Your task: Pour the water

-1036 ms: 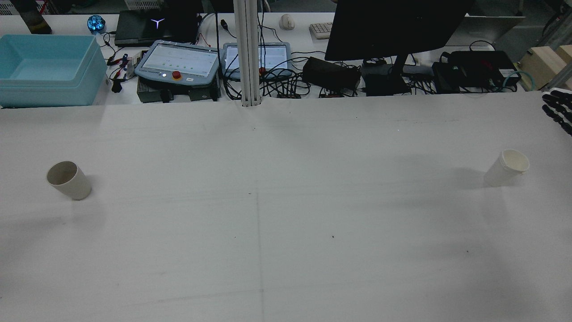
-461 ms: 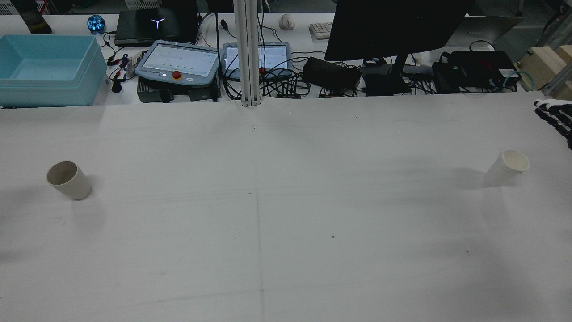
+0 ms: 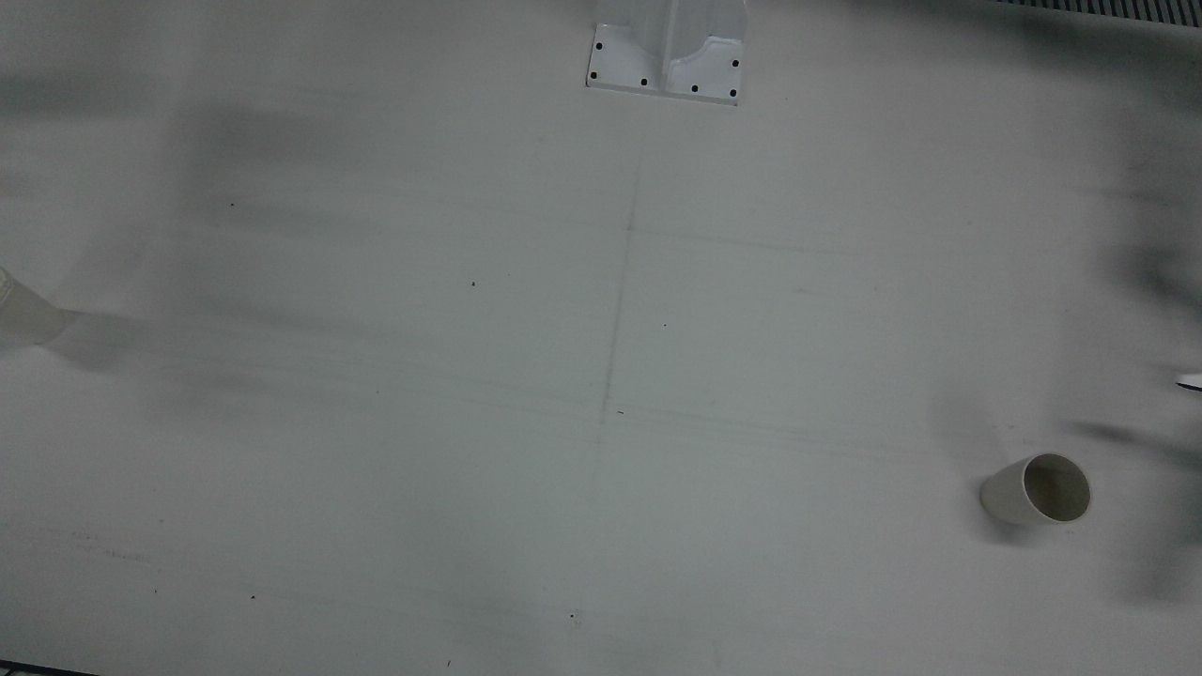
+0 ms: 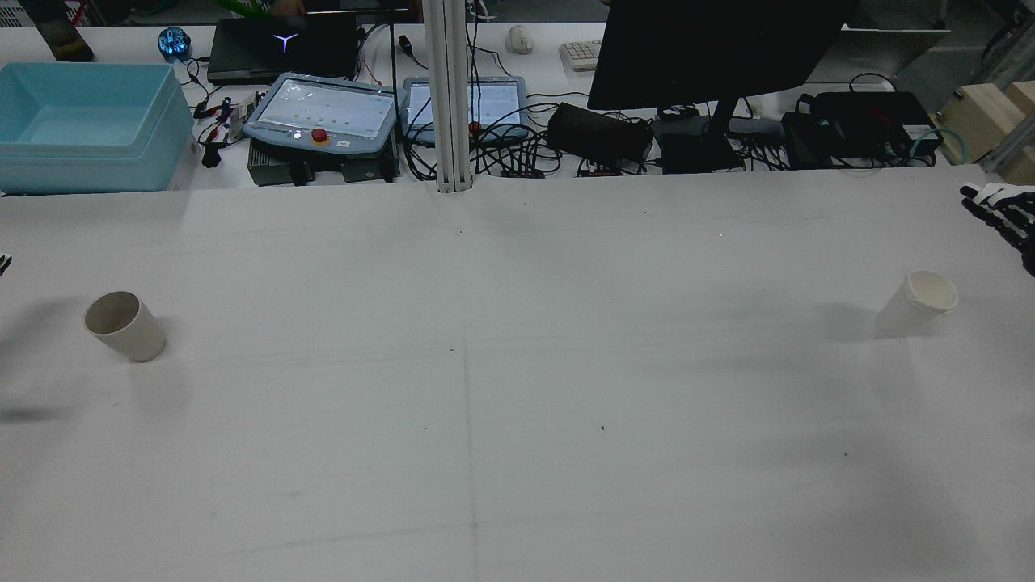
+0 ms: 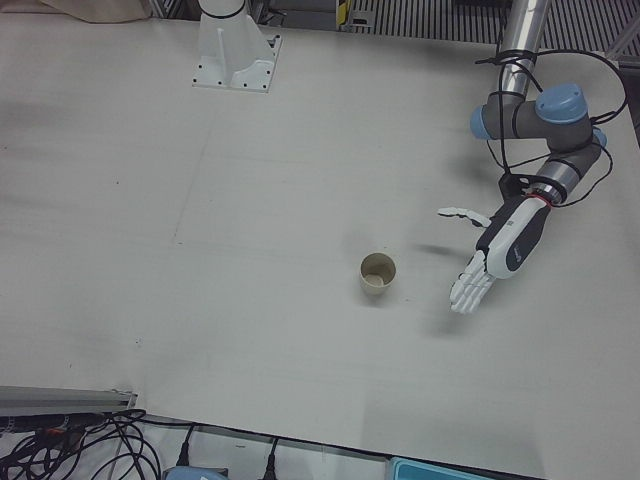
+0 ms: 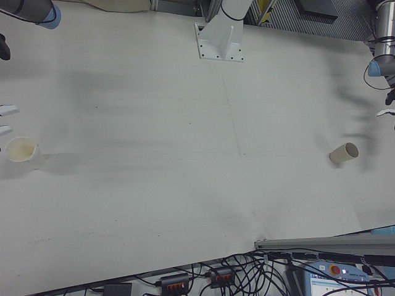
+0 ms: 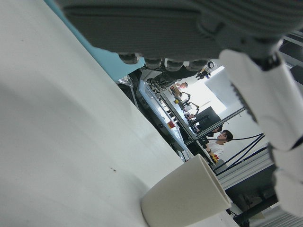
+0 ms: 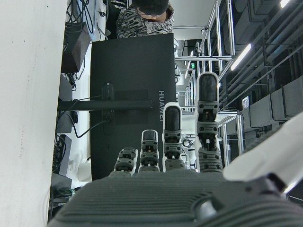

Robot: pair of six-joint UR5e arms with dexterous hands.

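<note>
A beige cup (image 4: pixel 124 325) stands upright on the white table (image 4: pixel 517 388) at the left; it also shows in the front view (image 3: pixel 1038 490), the left-front view (image 5: pixel 377 273) and the left hand view (image 7: pixel 187 198). A white cup (image 4: pixel 918 303) stands upright at the right, also in the right-front view (image 6: pixel 20 149). My left hand (image 5: pixel 488 262) is open, fingers spread, hovering beside the beige cup and apart from it. My right hand (image 4: pixel 1004 212) is open at the table's right edge, behind the white cup and apart from it.
Beyond the table's far edge are a blue bin (image 4: pixel 89 121), two teach pendants (image 4: pixel 323 113), a black monitor (image 4: pixel 711 48), cables and a white post (image 4: pixel 449 97). A white pedestal base (image 3: pixel 667 56) is bolted at the robot's side.
My right hand has barely moved. A tip of my left hand now shows at the rear view's left edge. The cups have not moved.
</note>
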